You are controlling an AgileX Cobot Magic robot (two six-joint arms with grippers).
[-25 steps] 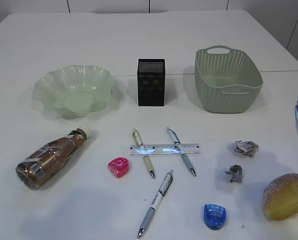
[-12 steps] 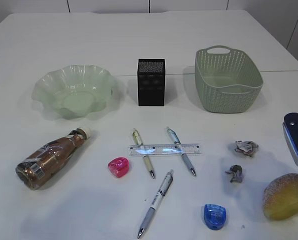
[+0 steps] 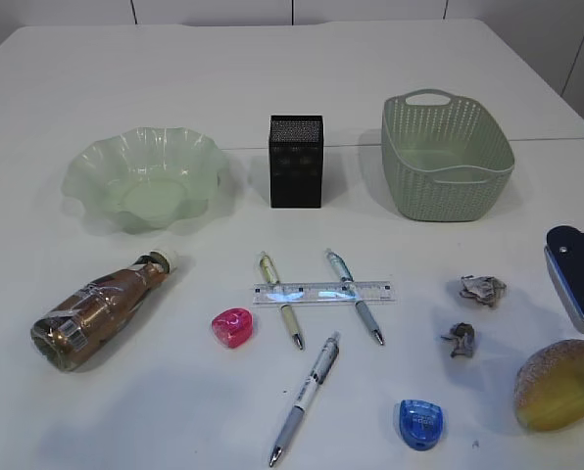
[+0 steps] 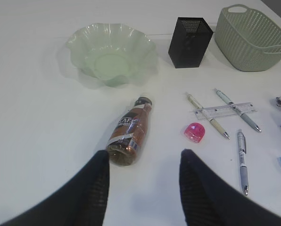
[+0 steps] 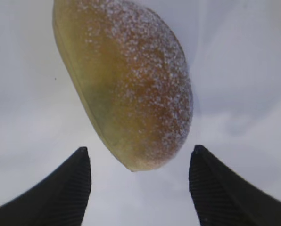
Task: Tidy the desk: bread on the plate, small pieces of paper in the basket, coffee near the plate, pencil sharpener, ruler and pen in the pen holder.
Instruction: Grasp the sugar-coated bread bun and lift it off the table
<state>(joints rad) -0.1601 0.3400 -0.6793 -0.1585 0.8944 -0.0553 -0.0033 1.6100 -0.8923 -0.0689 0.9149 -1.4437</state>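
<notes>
Advancing into the exterior view from the right edge, the right tool point(image 3: 578, 284) now shows more of its blue-and-grey body than it did 1 second ago, when only a sliver was visible. It sits above and just behind the bread point(image 3: 560, 384), which lies at the near right corner of the surface point(image 3: 292, 88).

1. Right tool: the right wrist view shows both dark fingers point(image 5: 60, 188) spread apart with the bread point(image 5: 131, 89) framed beyond and between them — open, nothing held, no contact yet.
2. Left tool point(image 4: 143, 183): jaws parted and empty, hovering short of the coffee point(image 4: 129, 132), which lies on its side below the plate point(image 4: 84, 40).
3. Nothing else on the surface has shifted: the ruler point(image 3: 323, 292) lies across 2 pens, a 3rd pen point(image 3: 305, 398) lies nearer the camera, the pink sharpener point(image 3: 232, 326) and blue sharpener point(image 3: 420, 423) rest apart, and 2 paper scraps point(image 3: 481, 289) sit left of the bread.
4. The pen holder point(image 3: 296, 162) and basket point(image 3: 447, 157) look empty (the holder's interior is not fully visible).

Judgement: the bread is the first item being addressed; every placement remains outstanding.
</notes>
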